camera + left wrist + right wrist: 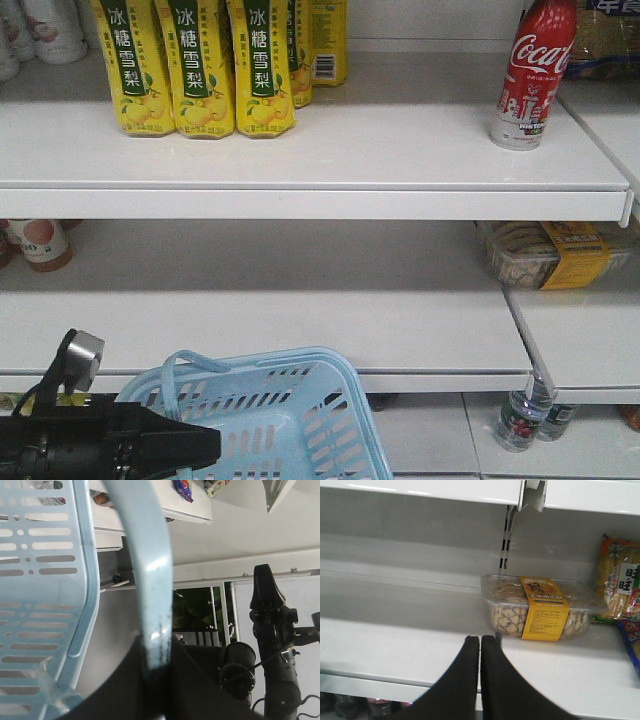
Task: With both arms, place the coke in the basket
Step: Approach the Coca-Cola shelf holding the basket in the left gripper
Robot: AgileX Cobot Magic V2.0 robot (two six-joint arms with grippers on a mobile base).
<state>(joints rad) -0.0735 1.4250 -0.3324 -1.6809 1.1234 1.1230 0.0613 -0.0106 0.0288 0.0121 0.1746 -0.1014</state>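
Observation:
The coke [530,75], a slim red can-bottle with white script, stands upright at the right end of the upper shelf. The light blue basket [290,405] hangs low in front of the shelves. My left gripper [205,445] reaches in from the bottom left beside it. In the left wrist view the left gripper [157,645] is shut on the basket's loop handle [147,565], with the slotted basket wall [45,580] to the left. My right gripper [480,640] is shut and empty, fingers together, before the lower shelf edge. It does not show in the front view.
Yellow drink cartons [190,65] line the upper shelf at the left. A clear snack box with a yellow label [540,607] sits on the lower shelf just past the right gripper, with snack bags [620,580] to its right. Small bottles [525,415] stand on the bottom shelf.

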